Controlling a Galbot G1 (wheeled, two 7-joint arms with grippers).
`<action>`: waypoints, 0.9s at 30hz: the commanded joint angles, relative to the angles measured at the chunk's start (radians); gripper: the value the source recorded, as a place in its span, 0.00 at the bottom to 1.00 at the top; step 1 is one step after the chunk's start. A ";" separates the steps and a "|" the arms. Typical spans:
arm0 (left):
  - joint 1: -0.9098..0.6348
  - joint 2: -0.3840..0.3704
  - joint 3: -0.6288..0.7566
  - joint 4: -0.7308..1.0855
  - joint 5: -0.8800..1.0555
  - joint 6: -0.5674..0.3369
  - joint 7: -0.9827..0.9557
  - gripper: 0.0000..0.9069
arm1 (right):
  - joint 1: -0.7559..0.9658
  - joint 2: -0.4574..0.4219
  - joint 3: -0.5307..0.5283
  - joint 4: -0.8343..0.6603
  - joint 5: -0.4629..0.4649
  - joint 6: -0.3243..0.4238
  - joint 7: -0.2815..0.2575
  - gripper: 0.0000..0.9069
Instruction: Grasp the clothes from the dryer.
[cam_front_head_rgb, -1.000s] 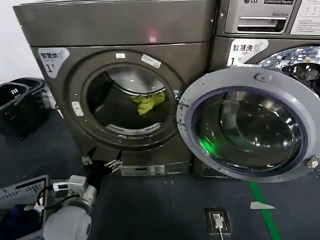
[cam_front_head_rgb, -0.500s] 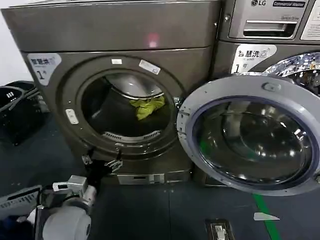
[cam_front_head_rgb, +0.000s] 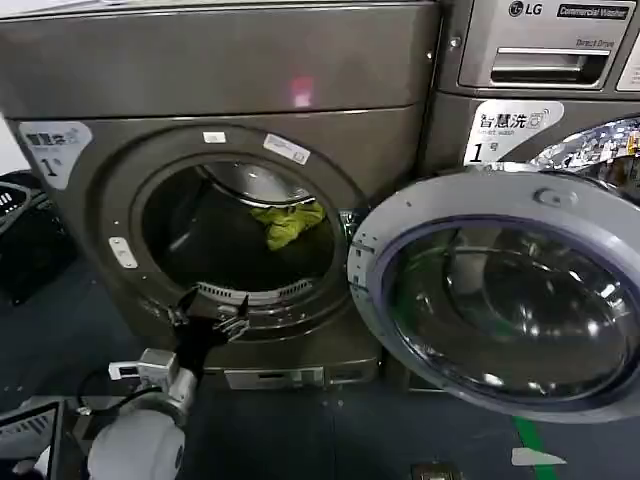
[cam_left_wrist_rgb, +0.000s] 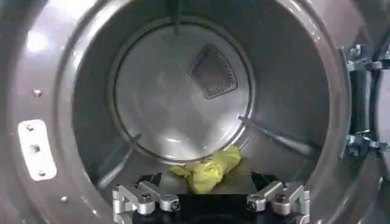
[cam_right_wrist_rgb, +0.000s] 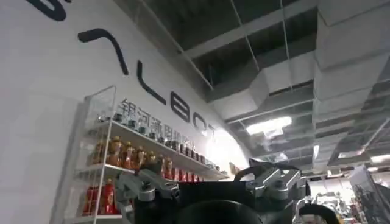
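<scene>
The left gripper hangs at the lower lip of the dryer porthole, its fingers spread wide and empty, pointing into the drum. In the head view it is a dark claw against the silver rim, with the white arm behind it near the floor. The left wrist view looks straight down the drum past the same gripper: the round back wall, a triangular mesh vent and raised ribs on the drum wall, only part of which the head view makes out.

The clothes lie ahead of the gripper, well apart from its fingertips, deep on the drum floor where it meets the back wall. From the wrist camera the yellow-green bundle sits between the two fingers' lines, a crumpled heap stretched crosswise to the gripper's reach, one end raised toward the hinge side. In the head view the clothes appear above and beyond the gripper. Nothing else lies in the drum.

The round glass door stands swung open on the gripper's right.

The right gripper points up at a ceiling and a shelf of bottles; it is open.
</scene>
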 joint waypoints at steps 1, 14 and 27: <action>0.002 0.001 0.001 0.000 0.000 0.001 0.000 1.00 | -0.001 0.001 0.001 0.000 0.002 0.001 0.000 1.00; 0.010 -0.002 0.001 -0.004 0.002 0.000 0.002 1.00 | -0.004 -0.001 0.000 0.001 0.000 0.004 -0.003 1.00; -0.004 0.000 0.001 0.003 -0.002 -0.001 0.006 1.00 | -0.003 -0.002 0.008 -0.006 -0.002 0.005 -0.003 1.00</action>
